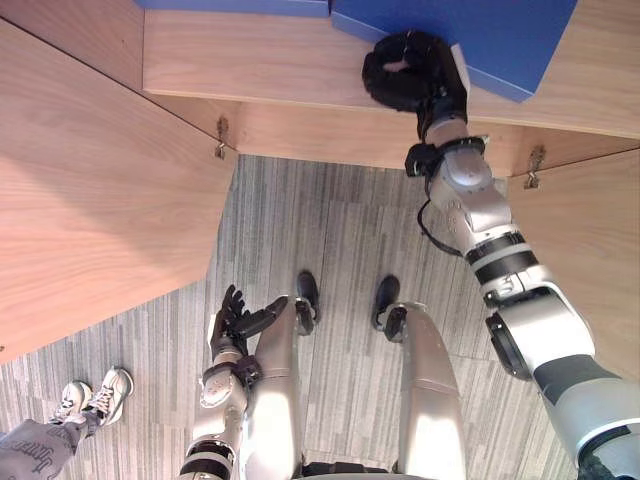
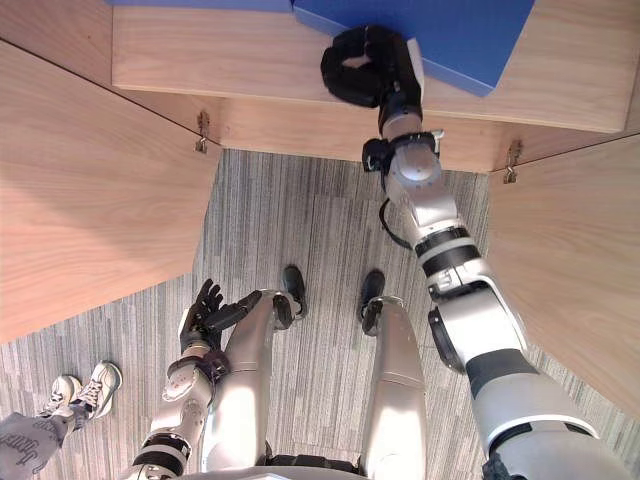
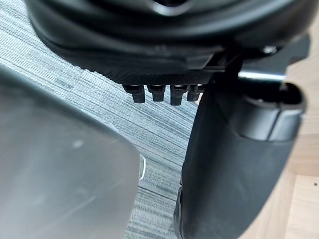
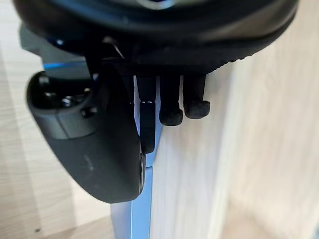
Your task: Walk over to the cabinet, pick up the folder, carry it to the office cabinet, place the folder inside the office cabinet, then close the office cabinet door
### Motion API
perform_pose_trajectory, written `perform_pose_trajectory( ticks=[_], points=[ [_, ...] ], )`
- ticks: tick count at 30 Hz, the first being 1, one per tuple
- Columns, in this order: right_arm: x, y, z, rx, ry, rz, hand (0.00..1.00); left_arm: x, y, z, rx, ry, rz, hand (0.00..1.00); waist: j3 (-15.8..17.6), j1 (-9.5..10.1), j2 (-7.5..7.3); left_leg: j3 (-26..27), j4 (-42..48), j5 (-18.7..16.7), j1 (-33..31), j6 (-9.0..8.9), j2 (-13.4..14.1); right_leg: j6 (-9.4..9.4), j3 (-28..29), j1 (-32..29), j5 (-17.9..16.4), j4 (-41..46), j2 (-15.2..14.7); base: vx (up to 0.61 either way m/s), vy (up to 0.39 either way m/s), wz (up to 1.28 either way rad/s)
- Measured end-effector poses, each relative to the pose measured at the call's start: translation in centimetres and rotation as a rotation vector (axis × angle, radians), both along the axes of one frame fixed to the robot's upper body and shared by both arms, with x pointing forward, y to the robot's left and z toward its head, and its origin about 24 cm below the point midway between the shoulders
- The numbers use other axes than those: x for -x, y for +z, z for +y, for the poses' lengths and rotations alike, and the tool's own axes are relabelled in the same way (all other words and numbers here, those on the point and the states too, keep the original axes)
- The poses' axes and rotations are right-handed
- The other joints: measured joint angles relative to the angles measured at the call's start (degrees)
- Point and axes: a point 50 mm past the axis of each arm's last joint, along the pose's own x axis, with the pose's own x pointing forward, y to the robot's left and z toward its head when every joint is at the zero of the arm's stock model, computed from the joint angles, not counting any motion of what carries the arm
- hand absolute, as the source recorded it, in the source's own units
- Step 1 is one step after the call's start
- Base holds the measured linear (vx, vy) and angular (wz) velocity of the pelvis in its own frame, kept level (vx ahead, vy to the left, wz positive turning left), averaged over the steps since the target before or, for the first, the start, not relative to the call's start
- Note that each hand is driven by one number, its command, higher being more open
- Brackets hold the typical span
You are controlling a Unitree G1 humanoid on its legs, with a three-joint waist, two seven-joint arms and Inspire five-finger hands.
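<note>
A blue folder [image 1: 500, 40] lies flat on the wooden shelf [image 1: 250, 70] of the cabinet, slightly turned, with one corner near the shelf's front edge. My right hand [image 1: 410, 70] reaches up onto the folder's near left edge with its fingers curled. In the right wrist view the folder's thin blue edge [image 4: 132, 219] runs between the thumb [image 4: 99, 149] and the fingers [image 4: 172, 112]. My left hand [image 1: 232, 320] hangs low at my side with relaxed, straight fingers [image 3: 159, 92], holding nothing.
The cabinet's two wooden doors stand open, the left door [image 1: 90, 190] and the right door [image 1: 590, 230], either side of me. A second blue item [image 1: 230, 5] lies further left on the shelf. A person's shoes [image 1: 95, 395] stand on the grey floor at lower left.
</note>
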Motion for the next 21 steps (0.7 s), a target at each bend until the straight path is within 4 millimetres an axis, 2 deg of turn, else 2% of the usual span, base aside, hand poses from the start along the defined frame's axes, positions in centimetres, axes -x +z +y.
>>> perform_pose_trajectory(
  ticks=[3,6,9,11,14,18,21],
  points=[
    [0.0,0.5,-0.6,0.055,-0.065,-0.016,0.00,-0.3,0.6,-0.6,0.011,-0.004,-0.033,1.00,0.0,-0.10,0.01,-0.2,-1.1,0.9,-0.2,0.16,-0.9,0.24,-0.3,-0.1,0.5,-0.6,-0.8,-0.05,-0.002,0.13],
    [0.0,1.8,-2.0,0.106,-0.134,-0.047,0.00,-0.9,1.7,-1.5,0.019,-0.032,-0.092,1.00,0.0,-0.02,0.02,-0.5,-1.7,1.8,-1.5,0.21,-1.4,0.31,-0.8,-0.9,1.5,-1.4,-1.2,-0.08,0.003,0.11],
    [0.3,3.1,-4.5,0.071,-0.214,-0.063,0.00,-1.2,2.4,-2.0,0.041,-0.037,-0.125,1.00,0.0,0.07,0.04,-0.5,-1.7,2.5,-2.7,0.68,-1.8,0.45,-0.9,-1.8,2.2,-1.5,-1.6,-0.07,0.005,0.04],
    [0.5,3.3,-6.9,0.046,-0.290,-0.049,0.00,-1.0,2.5,-1.9,0.049,-0.028,-0.135,1.00,0.0,-0.13,0.05,-0.4,-1.6,2.5,-2.6,0.77,-2.2,0.65,-0.8,-1.8,2.4,-1.4,-2.0,-0.05,-0.001,0.04],
    [0.9,3.4,-8.8,0.029,-0.343,-0.053,0.00,-0.8,2.5,-1.8,0.048,-0.025,-0.136,1.00,0.0,-0.32,0.05,-0.1,-1.5,2.5,-2.6,0.77,-2.2,0.82,-0.5,-1.8,2.6,-1.4,-2.0,-0.03,-0.010,-0.03],
    [2.1,4.7,-11.4,-0.036,-0.413,-0.111,0.00,-0.7,2.7,-1.8,0.048,-0.024,-0.143,1.00,0.0,-0.56,0.05,1.0,-0.9,2.5,-2.4,0.79,-1.6,0.88,-0.1,-1.8,2.7,-1.2,-2.0,-0.04,-0.028,-0.03],
    [3.2,4.8,-11.8,-0.046,-0.419,-0.168,0.00,-0.7,2.7,-1.8,0.049,-0.025,-0.142,1.00,0.0,-0.61,0.04,2.3,-0.1,2.3,-2.4,0.99,-0.4,0.88,0.0,-1.7,2.7,-0.9,-1.5,-0.05,-0.034,-0.07]
  ],
)
